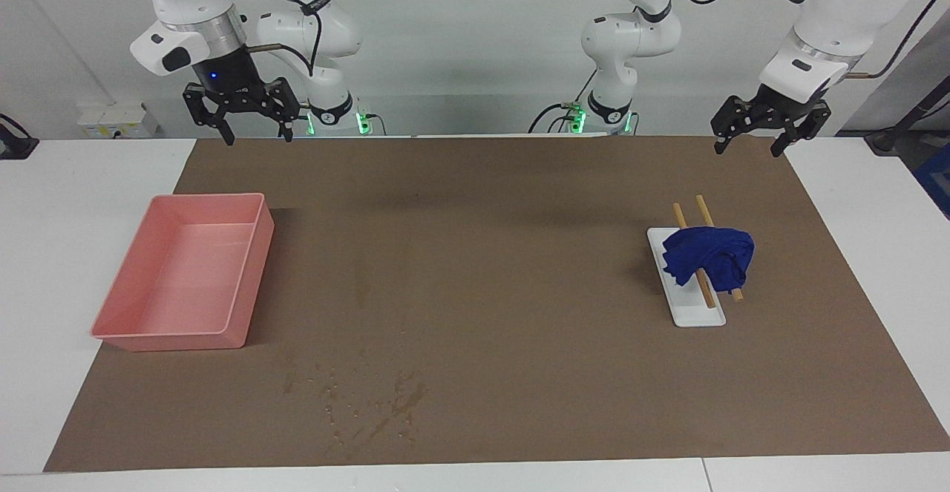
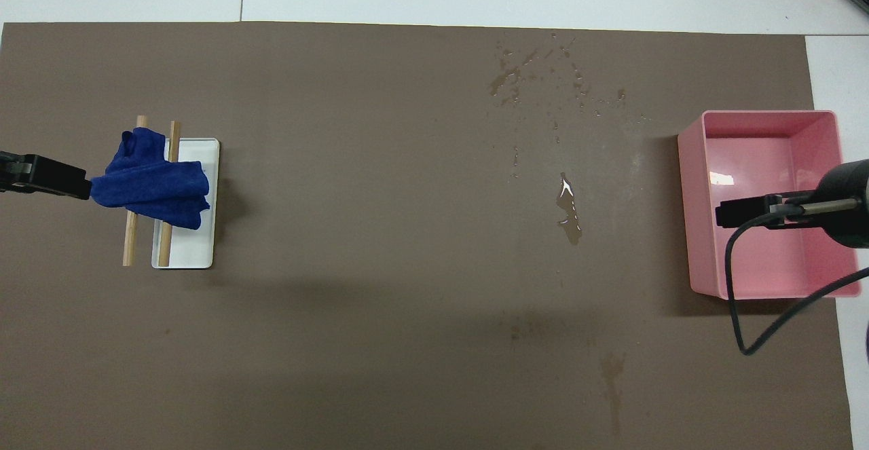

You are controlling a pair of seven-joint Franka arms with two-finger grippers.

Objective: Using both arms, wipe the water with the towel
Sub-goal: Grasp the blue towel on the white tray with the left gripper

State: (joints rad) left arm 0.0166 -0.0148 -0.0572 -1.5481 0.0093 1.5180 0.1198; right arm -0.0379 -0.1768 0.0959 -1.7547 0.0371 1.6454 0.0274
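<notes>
The towel (image 1: 709, 254) is a deep blue lumpy bundle draped over two wooden sticks (image 1: 703, 211) on a small white tray (image 1: 701, 315), toward the left arm's end; it also shows in the overhead view (image 2: 153, 185). The water (image 1: 375, 403) is scattered dark droplets and streaks on the brown mat, farther from the robots than the pink tray; overhead it shows as droplets (image 2: 536, 83) and a glossy puddle (image 2: 569, 209). My left gripper (image 1: 748, 149) hangs open and empty in the air, apart from the towel. My right gripper (image 1: 256, 137) hangs open and empty in the air near the pink tray.
A pink tray (image 1: 252, 284) with nothing in it stands toward the right arm's end of the table; its rim shows overhead (image 2: 686, 212). The brown mat (image 1: 519, 292) covers most of the white table. A black cable (image 2: 736, 301) hangs from the right arm.
</notes>
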